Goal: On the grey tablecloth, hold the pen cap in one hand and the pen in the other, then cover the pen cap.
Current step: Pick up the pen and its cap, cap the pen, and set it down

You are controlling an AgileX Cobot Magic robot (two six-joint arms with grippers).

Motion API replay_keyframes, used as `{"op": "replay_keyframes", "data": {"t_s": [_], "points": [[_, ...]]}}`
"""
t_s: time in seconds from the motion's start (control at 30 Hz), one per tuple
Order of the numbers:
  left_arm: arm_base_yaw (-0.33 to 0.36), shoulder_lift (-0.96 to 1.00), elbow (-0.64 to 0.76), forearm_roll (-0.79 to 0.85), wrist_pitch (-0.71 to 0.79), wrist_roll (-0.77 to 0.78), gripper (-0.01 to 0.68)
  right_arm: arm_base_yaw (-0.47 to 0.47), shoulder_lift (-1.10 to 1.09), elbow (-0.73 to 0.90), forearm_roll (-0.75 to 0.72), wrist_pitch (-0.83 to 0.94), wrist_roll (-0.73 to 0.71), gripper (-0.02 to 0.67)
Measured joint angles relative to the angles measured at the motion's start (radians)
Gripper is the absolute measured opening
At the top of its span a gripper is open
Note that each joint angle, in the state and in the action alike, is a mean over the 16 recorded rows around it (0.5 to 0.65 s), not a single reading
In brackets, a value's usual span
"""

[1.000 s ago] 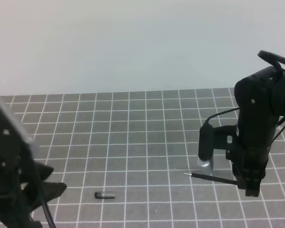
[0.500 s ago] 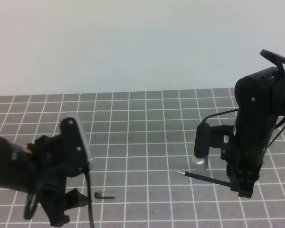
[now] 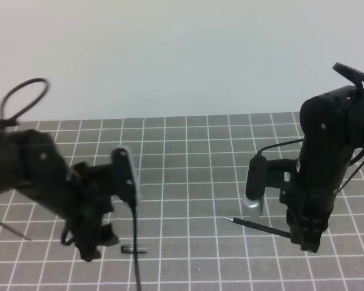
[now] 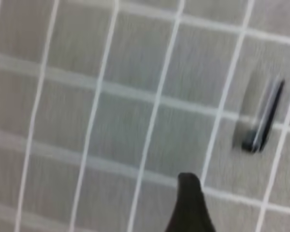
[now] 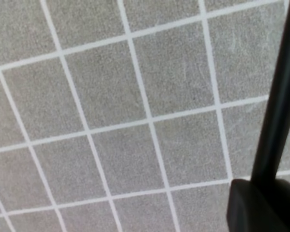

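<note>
The pen cap [image 3: 134, 249], short and dark, lies on the grey tablecloth [image 3: 188, 157] near the front. My left gripper [image 3: 100, 245] hangs just left of the cap with its fingers apart and nothing between them. The blurred left wrist view shows the pen cap [image 4: 263, 121] at the right and one fingertip [image 4: 189, 193] at the bottom. My right gripper [image 3: 306, 239] is shut on the pen [image 3: 258, 227], which sticks out leftward above the cloth, silvery tip first. In the right wrist view the pen [image 5: 280, 96] runs up the right edge from a finger [image 5: 256, 208].
A black cable [image 3: 135, 270] from the left arm hangs down right beside the pen cap. The cloth's far edge meets a pale wall [image 3: 182, 54]. Open gridded cloth lies between the two arms.
My left arm has swung in from the left edge and come down beside the pen cap, its fingers spreading. My right gripper has lifted the pen slightly and shifted it left.
</note>
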Motion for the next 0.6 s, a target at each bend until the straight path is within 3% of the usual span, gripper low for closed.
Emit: {"op": "replay_keyframes", "data": {"t_s": [0.33, 0.6], "points": [[-0.082, 0.113, -0.051, 0.08, -0.022, 0.103, 0.444, 0.0, -0.002, 0.0, 0.001, 0.008, 0.032, 0.067], [-0.097, 0.161, -0.05, 0.098, -0.054, 0.109, 0.407, 0.0, -0.005, 0.0, 0.009, 0.013, 0.054, 0.062]]}}
